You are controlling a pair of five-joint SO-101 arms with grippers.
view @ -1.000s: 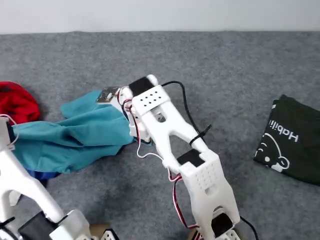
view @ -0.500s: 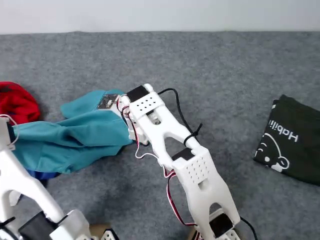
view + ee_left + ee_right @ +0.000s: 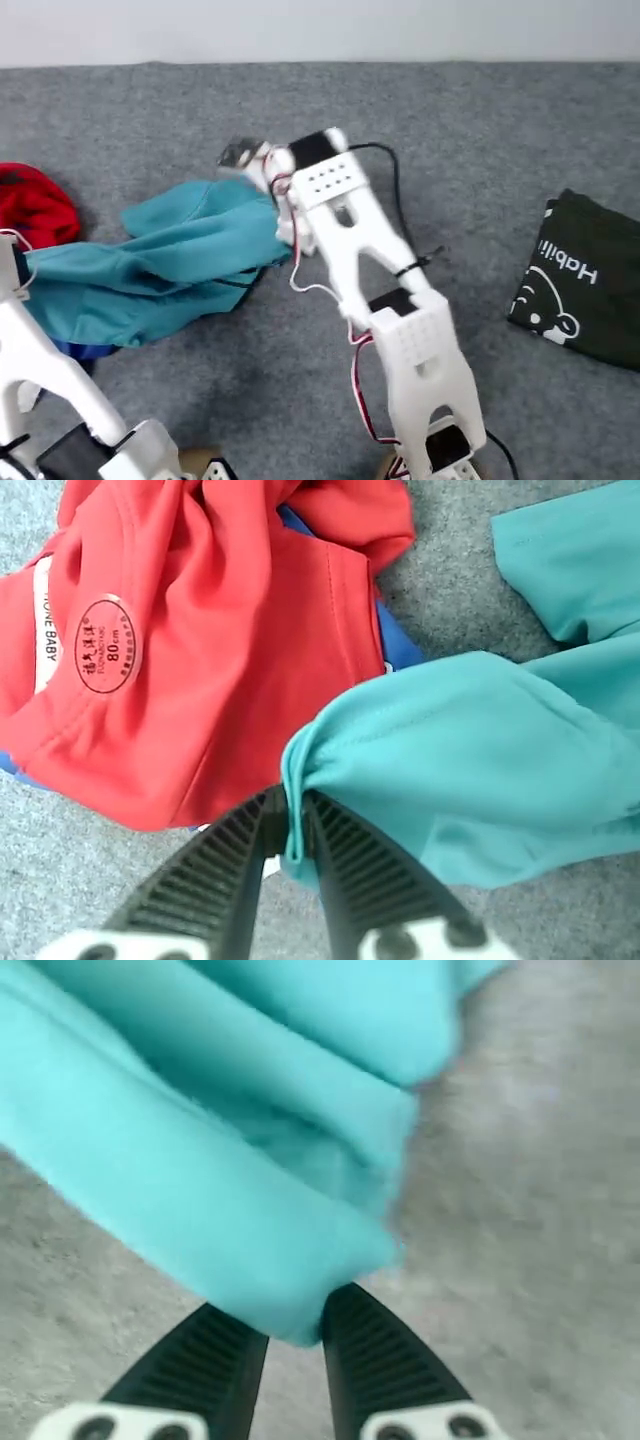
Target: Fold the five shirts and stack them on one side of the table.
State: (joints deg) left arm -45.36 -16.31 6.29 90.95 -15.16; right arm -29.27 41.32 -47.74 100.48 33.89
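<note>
As left end effector (image 3: 292, 810) and right end effector (image 3: 295, 1322) clamp it, the teal shirt (image 3: 170, 265) stretches sideways.

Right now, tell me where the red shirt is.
The red shirt lies bunched at the left edge of the high view, just behind the teal shirt. In the left wrist view it rests on a blue shirt.

A rumpled teal shirt (image 3: 170, 265) stretches from the surface's (image 3: 480, 150) left edge to its middle, where the right arm (image 3: 345, 225) meets it. A red shirt (image 3: 35, 205) lies at the left edge, a folded dark green shirt (image 3: 580, 280) at the right edge, the left arm (image 3: 40, 368) at the front left corner.
</note>
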